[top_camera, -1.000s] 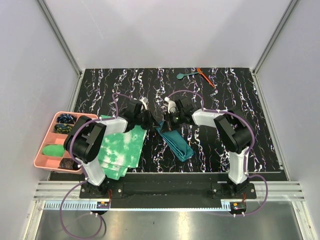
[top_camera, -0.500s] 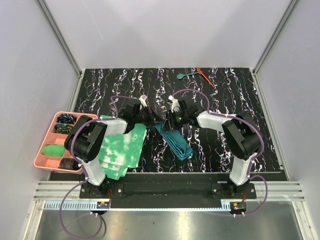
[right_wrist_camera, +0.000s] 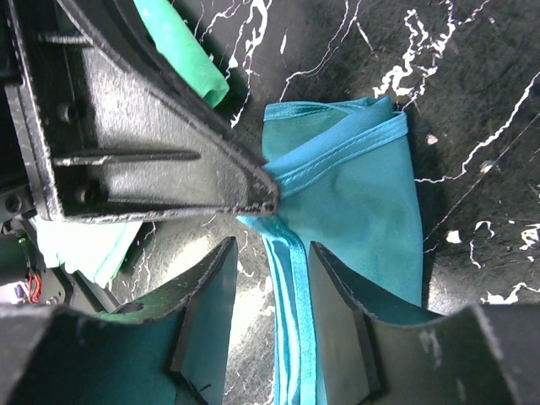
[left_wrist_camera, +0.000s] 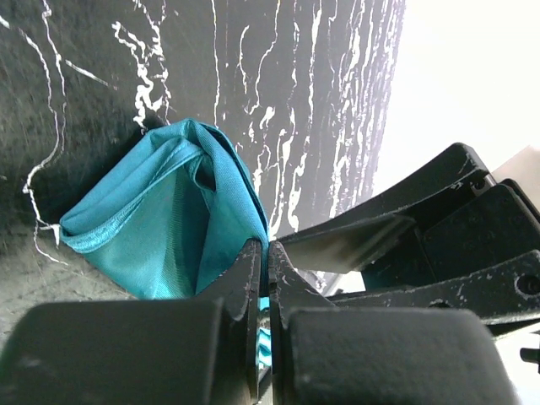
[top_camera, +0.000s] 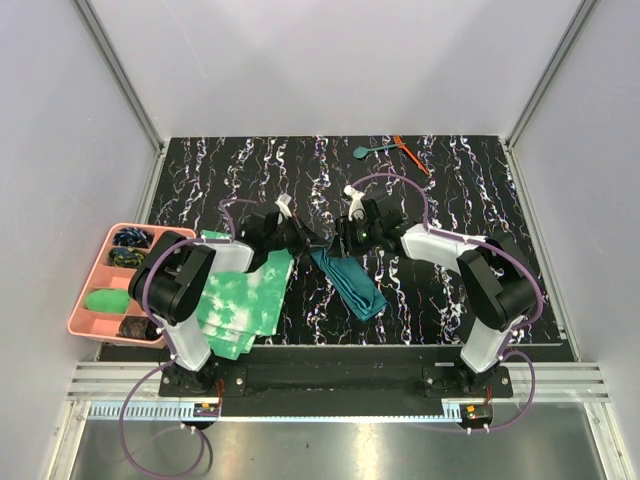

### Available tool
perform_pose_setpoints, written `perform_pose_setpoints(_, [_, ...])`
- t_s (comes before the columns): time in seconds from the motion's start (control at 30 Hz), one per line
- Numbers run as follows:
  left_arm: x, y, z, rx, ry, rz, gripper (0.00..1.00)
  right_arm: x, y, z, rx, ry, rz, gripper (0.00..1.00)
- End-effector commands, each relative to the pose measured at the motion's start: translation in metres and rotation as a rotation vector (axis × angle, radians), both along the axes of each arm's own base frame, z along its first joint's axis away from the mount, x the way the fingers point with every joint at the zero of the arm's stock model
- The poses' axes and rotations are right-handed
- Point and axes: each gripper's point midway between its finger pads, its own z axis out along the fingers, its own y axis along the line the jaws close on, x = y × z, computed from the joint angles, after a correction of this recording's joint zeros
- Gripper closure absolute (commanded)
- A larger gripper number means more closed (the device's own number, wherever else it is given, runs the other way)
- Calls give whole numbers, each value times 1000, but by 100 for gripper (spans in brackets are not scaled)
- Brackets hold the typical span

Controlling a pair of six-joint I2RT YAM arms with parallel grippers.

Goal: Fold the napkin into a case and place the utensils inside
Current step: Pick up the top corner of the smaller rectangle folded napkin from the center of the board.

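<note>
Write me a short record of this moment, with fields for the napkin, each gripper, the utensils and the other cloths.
napkin: dark teal, folded into a narrow strip
left gripper: shut on the napkin's far end
right gripper: open, astride the napkin's hem
utensils: teal spoon and orange stick lie at the back, outside the napkin
tie-dye cloths: under the left arm

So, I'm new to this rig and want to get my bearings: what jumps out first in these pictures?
Both claws meet at mid-table over the dark teal napkin, folded into a long strip: the left claw pinches its edge, while the right claw stands open astride the hem. The utensils lie at the far edge, and green tie-dye cloths sit by a pink tray on the left.
</note>
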Motion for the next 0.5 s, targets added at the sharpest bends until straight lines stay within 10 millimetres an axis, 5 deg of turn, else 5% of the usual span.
perform_pose_setpoints(0.0, [3,-7,27,-123,-47,-1,100,15,1,17,34,-67,-39,51])
perform_pose_setpoints(0.47, [0,-9,24,-231,18,45,100,18,7,6,59,-52,-37,49])
